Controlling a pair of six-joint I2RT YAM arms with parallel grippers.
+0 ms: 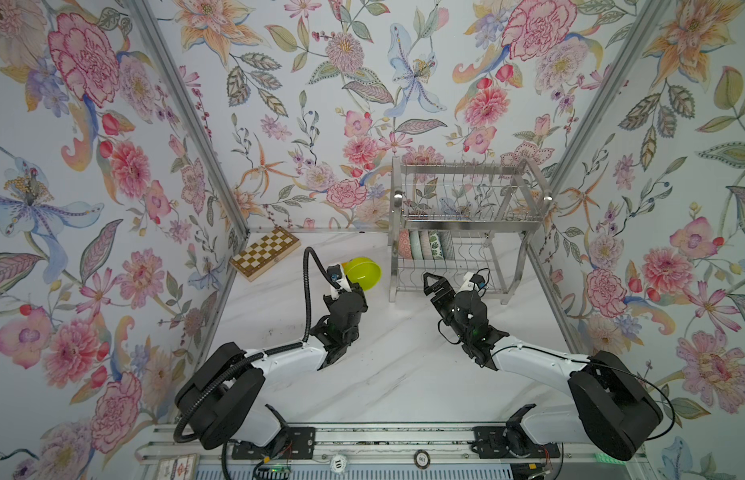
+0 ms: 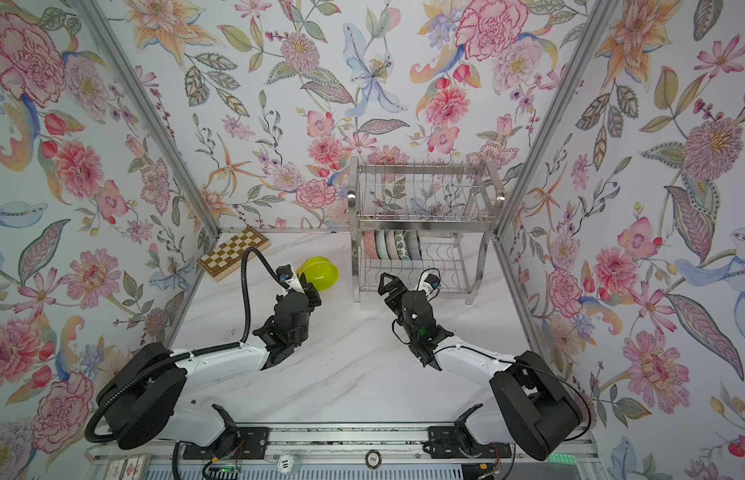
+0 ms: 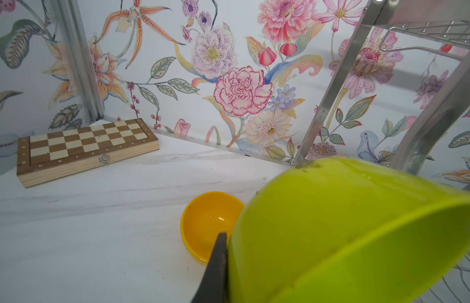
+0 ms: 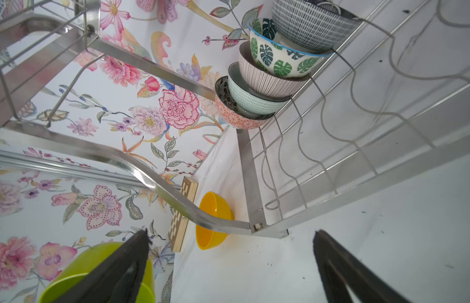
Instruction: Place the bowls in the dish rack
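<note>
Marble tabletop (image 1: 404, 374); wrist views show orange bowl (image 3: 207, 223), top views a sliver.

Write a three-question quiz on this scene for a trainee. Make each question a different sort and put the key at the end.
1. True or false: the left gripper is shut on the lime green bowl.
2. Fill in the number: ___ bowls stand in the lower tier of the dish rack.
3. Where is the orange-yellow bowl?
A. in the upper tier of the dish rack
B. on the table
C. inside the lime green bowl

Key: 1. True. 2. Five. 3. B.
</note>
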